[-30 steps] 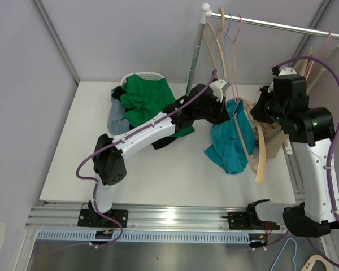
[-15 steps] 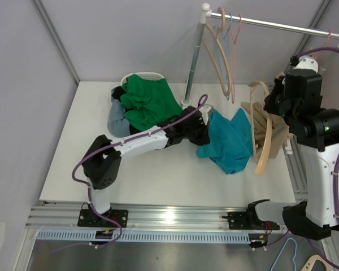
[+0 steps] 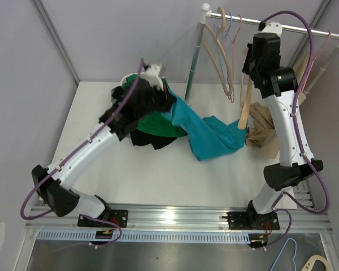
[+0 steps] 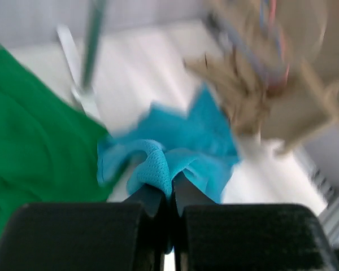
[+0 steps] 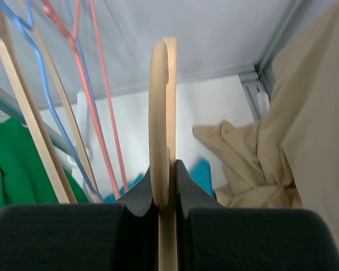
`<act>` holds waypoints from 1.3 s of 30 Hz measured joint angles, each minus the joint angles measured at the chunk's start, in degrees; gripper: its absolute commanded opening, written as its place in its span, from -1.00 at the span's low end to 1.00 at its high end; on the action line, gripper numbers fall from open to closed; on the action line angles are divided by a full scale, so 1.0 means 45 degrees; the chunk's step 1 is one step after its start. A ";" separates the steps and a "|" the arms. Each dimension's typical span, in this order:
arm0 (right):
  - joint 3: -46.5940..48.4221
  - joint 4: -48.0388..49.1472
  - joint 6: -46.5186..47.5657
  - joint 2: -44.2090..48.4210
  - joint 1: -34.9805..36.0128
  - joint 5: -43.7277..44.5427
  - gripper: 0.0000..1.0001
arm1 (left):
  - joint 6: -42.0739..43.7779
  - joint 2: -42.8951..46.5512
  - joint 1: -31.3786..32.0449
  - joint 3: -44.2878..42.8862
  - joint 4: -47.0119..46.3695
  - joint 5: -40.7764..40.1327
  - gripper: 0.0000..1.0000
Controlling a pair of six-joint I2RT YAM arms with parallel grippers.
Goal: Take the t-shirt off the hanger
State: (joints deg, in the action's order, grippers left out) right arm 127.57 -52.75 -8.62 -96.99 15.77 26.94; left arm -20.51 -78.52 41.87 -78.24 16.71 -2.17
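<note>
Your left pincer (image 4: 168, 197) is clamped on the teal knit t-shirt (image 3: 209, 138); your right pincer (image 5: 165, 183) pinches the pale wooden hanger (image 5: 160, 96).

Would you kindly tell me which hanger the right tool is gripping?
The wooden hanger clamped edge-on in the right tool; the other hangers, wooden, blue and red, hang from the rail.
</note>
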 measured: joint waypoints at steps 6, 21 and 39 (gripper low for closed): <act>0.0748 0.1705 0.0865 -0.0427 -0.0738 -0.1180 -1.00 | 0.0039 -0.3099 -0.3031 -0.6829 0.0923 0.0928 -0.99; 0.1103 0.4201 0.0593 -0.1719 -0.2535 -0.4449 -1.00 | 0.0724 -0.7208 -0.7864 -1.3061 -0.3201 0.0534 -0.99; 0.1224 0.5061 -0.0180 -0.2701 -0.1987 -0.6251 -1.00 | -0.2477 -0.8291 -0.7854 -0.7334 -0.0413 0.1564 -0.99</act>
State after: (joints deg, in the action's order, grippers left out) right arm 133.08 -29.98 -9.43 -109.14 6.83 -1.19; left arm -31.66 -115.83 6.52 -111.24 14.85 4.86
